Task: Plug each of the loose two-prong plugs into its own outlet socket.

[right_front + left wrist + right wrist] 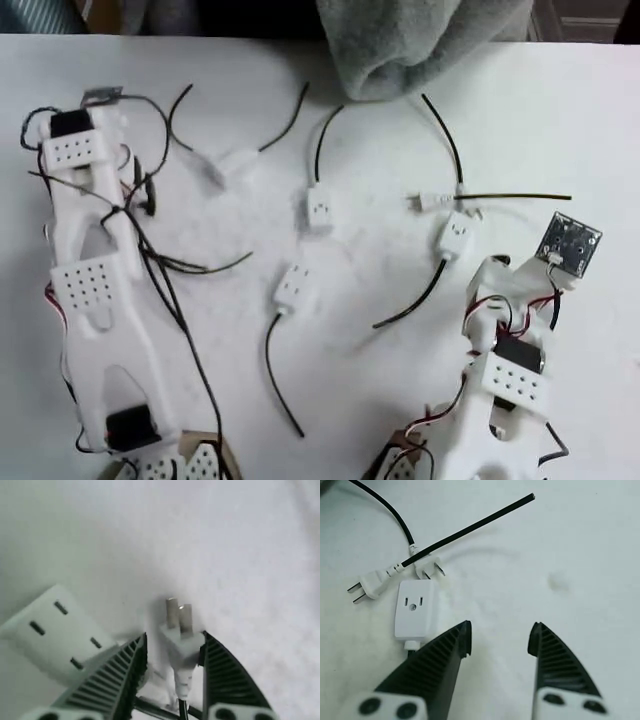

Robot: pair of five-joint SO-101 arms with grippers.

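Note:
In the left wrist view my left gripper (175, 637) is part open around a white two-prong plug (178, 630), prongs pointing away from the fingers. A white outlet block (55, 630) with several slots lies just beside it. My right gripper (500, 627) is open over bare table, a short way from a white socket (415, 610). Two loose plugs (370, 585) (430, 569) lie just beyond that socket. From above, this socket (455, 235) and a plug (425, 202) lie at centre right. Two more sockets (318, 207) (295, 285) lie mid-table, and white plugs (215, 168) lie left of them.
The left arm (85, 285) runs along the table's left side, trailing black cables. The right arm (510, 375) stands at the lower right. A grey cloth (420, 40) hangs over the far edge. Black cords (280, 380) curl across the white table (380, 400).

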